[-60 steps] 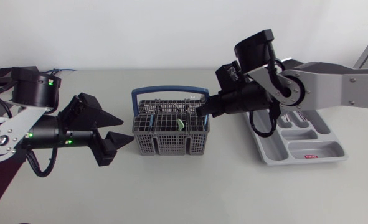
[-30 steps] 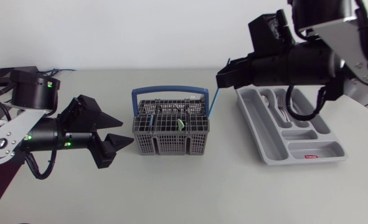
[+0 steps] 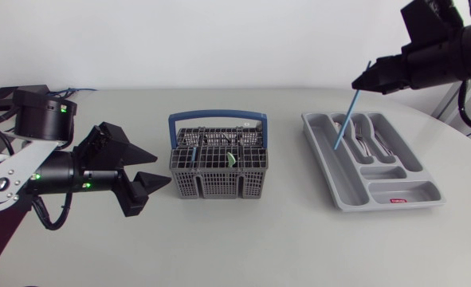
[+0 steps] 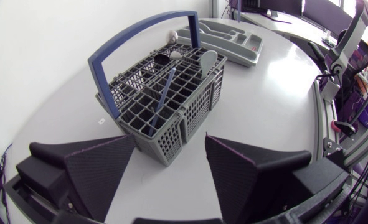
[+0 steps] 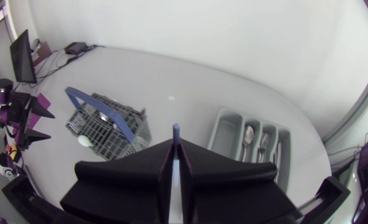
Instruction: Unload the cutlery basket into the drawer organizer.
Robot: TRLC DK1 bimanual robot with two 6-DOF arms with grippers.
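The thin blue utensil (image 3: 351, 108) is hanging tilted over the drawer organizer (image 3: 320, 162). Its lower end is pointing into one of the long compartments on the side nearer the basket; whether that end is touching the floor of the compartment cannot be told. The right gripper (image 3: 361, 84) is pinching it by its upper end, both fingers closed narrow on the shaft, as the right wrist view is showing with the blue tip (image 5: 175, 134) poking out ahead of the fingers.

It is looking light, stiff and smooth, so it is likely to pivot or slip in a pinch this close to one end. A hold nearer its middle would probably be steadier, and lowering it close to the compartment before letting go should stop it bouncing out.

The organizer, with spoons (image 3: 361, 139) already lying in it, is sitting toward the right edge of the tabletop. The cutlery basket (image 3: 219, 179) is standing in the middle of the tabletop, and is holding another blue piece (image 4: 162, 99) and a spoon (image 4: 207, 61). The left gripper (image 3: 162, 167) is resting just beside the basket, toward the left edge, fingers spread wide and holding nothing.
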